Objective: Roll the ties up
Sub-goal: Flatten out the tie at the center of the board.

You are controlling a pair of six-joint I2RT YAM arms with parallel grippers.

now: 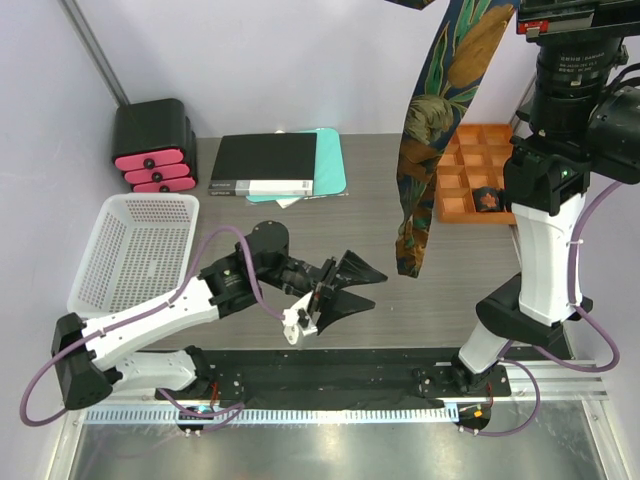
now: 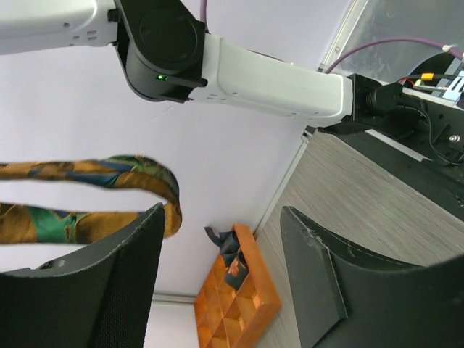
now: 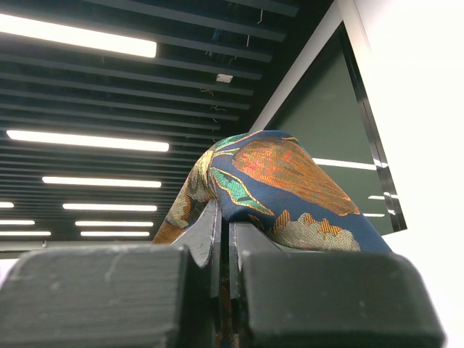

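A long tie (image 1: 425, 130), dark blue with orange, gold and green patterning, hangs from the top right down to a tip well above the table. My right gripper (image 3: 225, 225) is shut on its folded upper part (image 3: 290, 174), raised high; its fingers lie beyond the top view's edge. My left gripper (image 1: 362, 288) is open and empty high over the table, left of the hanging tip. In the left wrist view the tie (image 2: 109, 170) loops past my open left gripper (image 2: 223, 210). A second, dark tie (image 1: 488, 198) sits bunched in the orange divided tray (image 1: 445, 190), also seen from the left wrist (image 2: 235, 261).
A white mesh basket (image 1: 140, 250) stands at the left. A black drawer unit with pink fronts (image 1: 152, 145) is at the back left. A black box (image 1: 265, 165) lies on a teal folder (image 1: 330, 160) at the back middle.
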